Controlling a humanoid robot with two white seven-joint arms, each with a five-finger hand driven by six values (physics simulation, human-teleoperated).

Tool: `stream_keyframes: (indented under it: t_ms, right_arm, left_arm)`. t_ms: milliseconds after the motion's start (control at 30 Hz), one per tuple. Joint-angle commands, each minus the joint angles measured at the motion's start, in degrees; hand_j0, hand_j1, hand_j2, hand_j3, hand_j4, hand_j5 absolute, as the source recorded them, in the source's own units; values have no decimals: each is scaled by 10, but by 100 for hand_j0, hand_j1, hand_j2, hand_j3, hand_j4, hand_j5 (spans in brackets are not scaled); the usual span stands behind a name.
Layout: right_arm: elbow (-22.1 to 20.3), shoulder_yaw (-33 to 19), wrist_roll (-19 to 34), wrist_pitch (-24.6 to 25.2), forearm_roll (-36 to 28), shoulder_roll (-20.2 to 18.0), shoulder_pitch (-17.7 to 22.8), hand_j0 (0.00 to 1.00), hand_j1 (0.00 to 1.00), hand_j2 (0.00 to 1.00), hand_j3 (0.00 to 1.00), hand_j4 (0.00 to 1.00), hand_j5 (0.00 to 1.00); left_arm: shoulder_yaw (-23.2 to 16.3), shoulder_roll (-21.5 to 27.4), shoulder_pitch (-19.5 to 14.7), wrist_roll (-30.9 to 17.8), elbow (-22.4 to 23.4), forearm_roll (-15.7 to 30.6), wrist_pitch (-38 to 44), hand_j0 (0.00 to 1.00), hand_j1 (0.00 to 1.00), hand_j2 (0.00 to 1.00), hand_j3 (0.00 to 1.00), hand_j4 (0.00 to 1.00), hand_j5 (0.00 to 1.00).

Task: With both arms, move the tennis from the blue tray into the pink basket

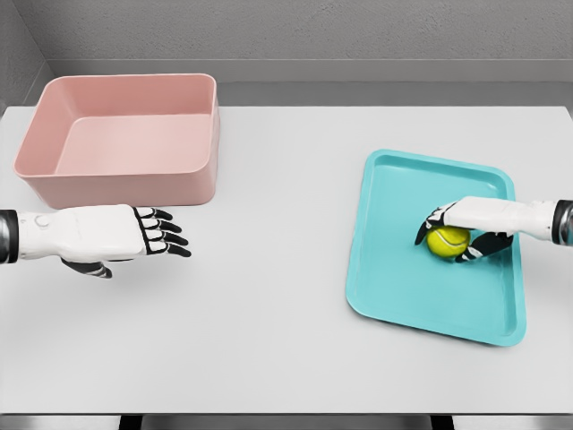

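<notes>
The right robot hand (455, 235) reaches in from the right edge and cups a yellow-green tennis ball (447, 240), fingers curled over its top and thumb below it. The grip looks closed on the ball, though it is hard to tell whether the ball is lifted or sitting on the tray floor. The ball lies inside the blue tray (403, 287), near its right-hand middle. The tray rests flat on the right side of the white desk (277, 296). Well apart, at the back left of the desk, stands the pink basket (116, 184), open and with nothing visible inside. Just in front of the basket the left robot hand (148, 235) hovers, fingers stretched flat, holding nothing. The likely risk: the ball is round and held only partway around, so it could slip out during the long carry or a hand-over, and roll off the desk.
</notes>
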Motion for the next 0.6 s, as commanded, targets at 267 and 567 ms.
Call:
stream_keyframes:
  t_ms: [267,567]
  right_arm:
    - [-5,-5,-3,1,-5,2,-25,59,59,59,59,59,59]
    - [-34,-6,0,1,-6,24,-50,59,59,59,59,59,59]
  left_arm:
    - [0,0,1,0,0,3,1,100,100,100,100,100,100]
    - [0,0,1,0,0,3,1,100,100,100,100,100,100]
